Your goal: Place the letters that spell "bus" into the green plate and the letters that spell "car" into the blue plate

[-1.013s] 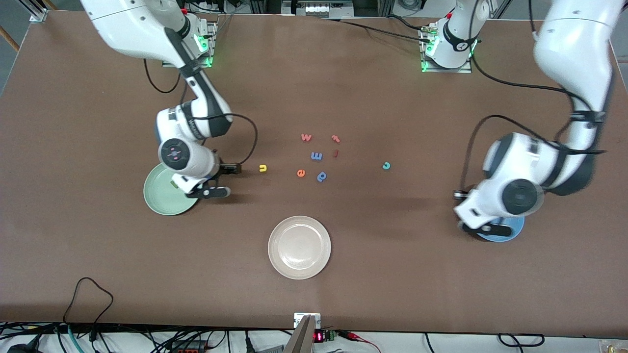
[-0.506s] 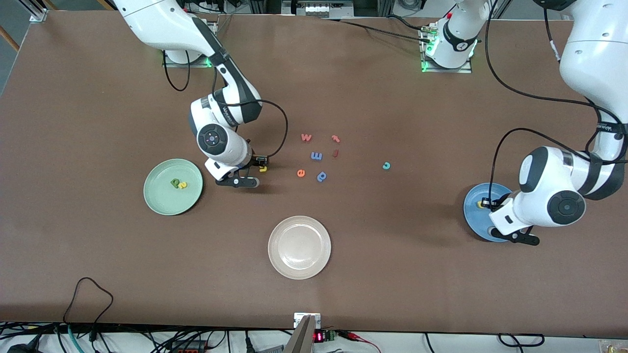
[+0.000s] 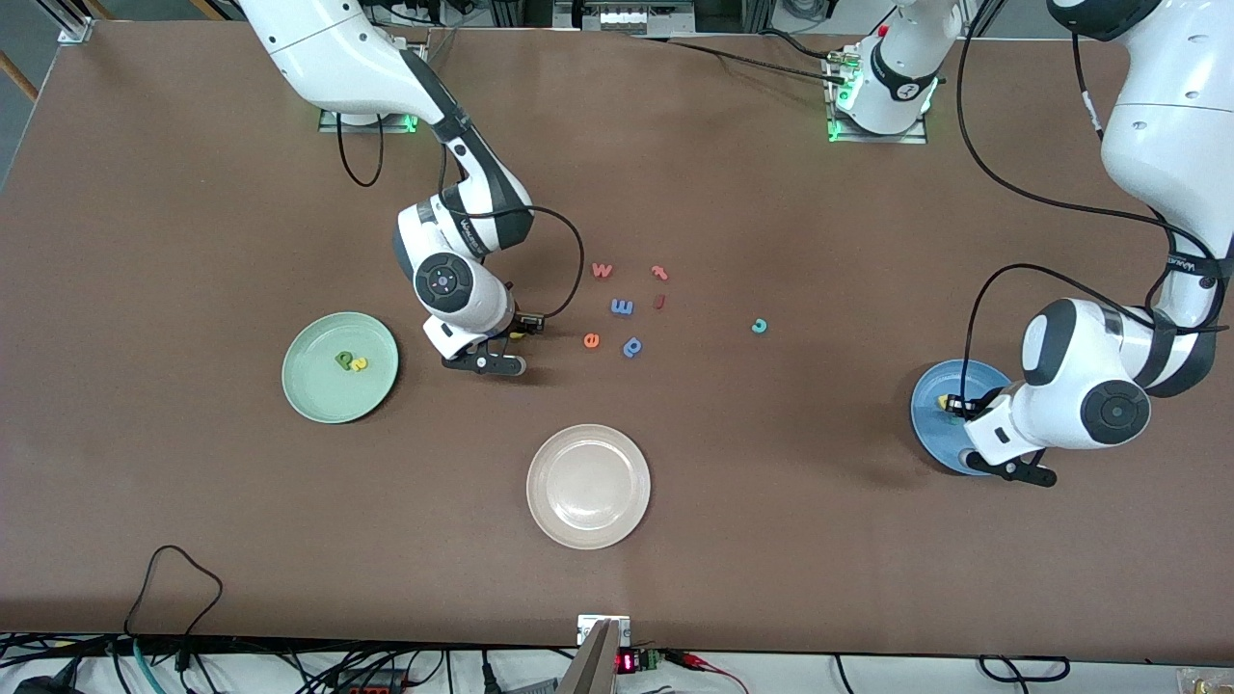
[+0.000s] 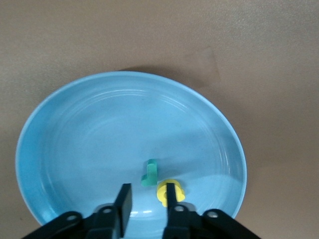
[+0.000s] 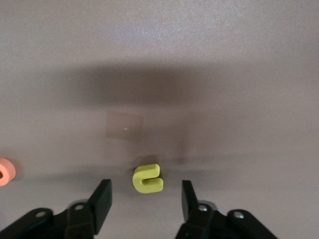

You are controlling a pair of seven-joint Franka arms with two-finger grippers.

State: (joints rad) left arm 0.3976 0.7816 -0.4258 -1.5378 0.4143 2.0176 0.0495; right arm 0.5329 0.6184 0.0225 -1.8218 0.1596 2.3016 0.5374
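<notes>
We find the yellow foam letter u nearly covered by the right gripper in the middle band of the front view. The right wrist view shows the u lying flat on the brown table. The right gripper has its jaws set wide to either side of the u, touching neither side of it. An orange foam letter e is cut off at that view's edge.

The left gripper and its wrist hide much of the round sky-blue plate, and we cannot make out the teal foam letter r there. The left wrist view shows the r in the blue plate. The yellow foam letter a is just beside it, partly covered by one finger. The left gripper has its jaws narrowly parted with nothing between them.

The dark green foam letter b and the yellow foam letter s lie touching in the pale mint-green plate. The teal foam letter c lies alone on the table, between the loose letters at centre and the blue plate.

One second earlier the right gripper hung over the green plate and hid part of its contents. Half a second earlier it had reached the u, which was still plain to see. The left wrist has shifted only slightly over the blue plate since then.
</notes>
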